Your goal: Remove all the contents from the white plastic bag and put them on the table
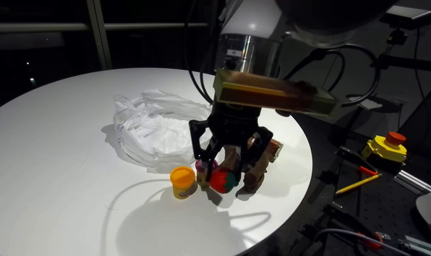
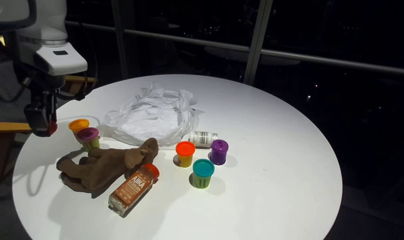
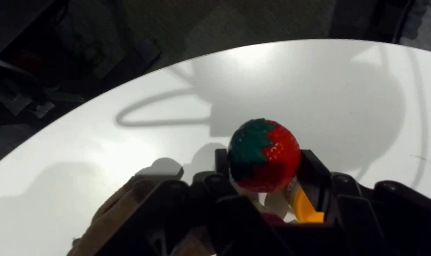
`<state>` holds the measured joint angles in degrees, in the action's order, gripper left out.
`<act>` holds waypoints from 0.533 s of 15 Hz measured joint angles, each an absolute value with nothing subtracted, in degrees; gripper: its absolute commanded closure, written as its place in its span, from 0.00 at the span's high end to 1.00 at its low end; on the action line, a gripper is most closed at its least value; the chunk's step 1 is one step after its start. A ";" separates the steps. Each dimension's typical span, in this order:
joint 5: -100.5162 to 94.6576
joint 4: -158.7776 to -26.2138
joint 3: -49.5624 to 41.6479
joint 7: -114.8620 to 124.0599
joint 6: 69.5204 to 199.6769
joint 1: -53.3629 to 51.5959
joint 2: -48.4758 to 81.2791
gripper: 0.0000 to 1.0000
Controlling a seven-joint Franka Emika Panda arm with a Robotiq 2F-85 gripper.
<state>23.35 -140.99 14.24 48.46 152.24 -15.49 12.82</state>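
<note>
My gripper (image 1: 223, 175) is shut on a red toy strawberry (image 3: 265, 156) with green leaves, held above the table's near side. The white plastic bag (image 1: 162, 135) lies spread open on the white round table (image 2: 262, 186); only white plastic shows inside it. In an exterior view, an orange-lidded tub (image 2: 79, 126), a magenta-lidded tub (image 2: 88, 136), a brown soft toy (image 2: 105, 170), an Ajika jar (image 2: 133, 188), a red-lidded tub (image 2: 185, 154), a teal-lidded tub (image 2: 203, 173), a purple container (image 2: 219, 152) and a white bottle (image 2: 203, 138) are on the table outside the bag.
The orange-lidded tub (image 1: 182, 183) and the brown toy (image 1: 254, 176) stand close to the gripper on either side. The table's curved edge (image 3: 179, 64) is near. A yellow and red stop button (image 1: 388, 147) and a pencil (image 1: 358, 184) lie on a dark surface beyond it.
</note>
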 measured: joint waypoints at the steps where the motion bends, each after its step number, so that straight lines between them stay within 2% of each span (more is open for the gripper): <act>1: 23.20 -139.08 14.23 47.75 152.19 -15.49 15.19 0.27; 8: 21.61 -130.89 12.94 45.71 150.69 -15.48 24.65 0.27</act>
<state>21.61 -130.89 12.94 45.71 150.69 -15.48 24.65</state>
